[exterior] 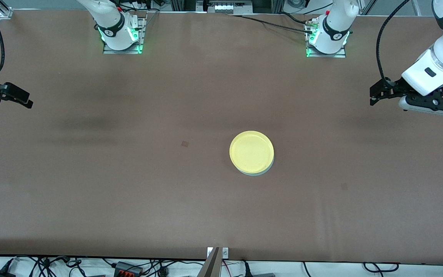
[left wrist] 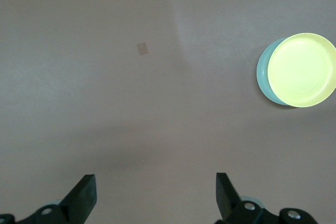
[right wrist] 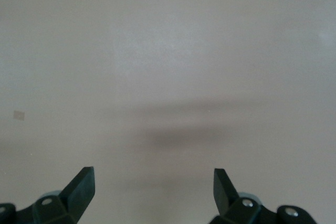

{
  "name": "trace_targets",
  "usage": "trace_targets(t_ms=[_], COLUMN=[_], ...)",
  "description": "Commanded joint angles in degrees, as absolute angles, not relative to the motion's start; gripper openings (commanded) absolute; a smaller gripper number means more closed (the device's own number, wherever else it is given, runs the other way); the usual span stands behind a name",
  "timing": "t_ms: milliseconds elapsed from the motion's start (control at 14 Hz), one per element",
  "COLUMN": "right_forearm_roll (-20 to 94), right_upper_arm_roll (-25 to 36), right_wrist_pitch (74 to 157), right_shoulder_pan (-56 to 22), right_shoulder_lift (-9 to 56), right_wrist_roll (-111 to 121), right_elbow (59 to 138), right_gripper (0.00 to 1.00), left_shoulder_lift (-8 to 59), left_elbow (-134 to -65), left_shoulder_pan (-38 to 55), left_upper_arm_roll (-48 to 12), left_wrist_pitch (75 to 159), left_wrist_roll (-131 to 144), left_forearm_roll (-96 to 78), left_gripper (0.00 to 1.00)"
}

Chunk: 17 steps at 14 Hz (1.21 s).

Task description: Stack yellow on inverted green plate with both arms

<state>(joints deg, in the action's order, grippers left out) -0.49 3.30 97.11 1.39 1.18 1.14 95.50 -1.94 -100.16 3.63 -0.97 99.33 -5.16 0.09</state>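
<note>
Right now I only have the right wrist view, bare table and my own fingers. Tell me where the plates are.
Observer: The yellow plate sits near the table's middle, on top of the green plate, whose edge peeks out beneath it.
Operator: Confirm nothing is gripping them.
Observer: Nothing is. The left gripper hangs open above the left arm's end of the table, away from the stack.
Operator: Report my right gripper's position.
Observer: The right gripper hangs open above the right arm's end of the table, also away from the plates.
</note>
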Motion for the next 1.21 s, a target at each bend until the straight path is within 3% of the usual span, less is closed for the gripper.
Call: trace_targets(t_ms=[0, 1143], right_forearm_roll=[-1.1, -1.3], right_upper_arm_roll=[2.5, 2.4], right_wrist_pitch=[95.9, 96.9], right_shoulder_pan=[1.9, 1.9], right_shoulder_lift=[-0.3, -0.2], right_wrist_roll=[2.1, 1.2], right_elbow=[96.9, 96.9], right_gripper=[1.0, 1.0], left_shoulder_lift=[-2.2, -2.3], left_elbow=[-99.8, -99.8], left_shoulder_pan=[3.5, 3.5], left_upper_arm_roll=[-0.8, -0.8], left_wrist_pitch=[98.5, 98.4], left_wrist_roll=[-6.6, -6.6], left_forearm_roll=[0.1, 0.1], left_gripper=[1.0, 1.0])
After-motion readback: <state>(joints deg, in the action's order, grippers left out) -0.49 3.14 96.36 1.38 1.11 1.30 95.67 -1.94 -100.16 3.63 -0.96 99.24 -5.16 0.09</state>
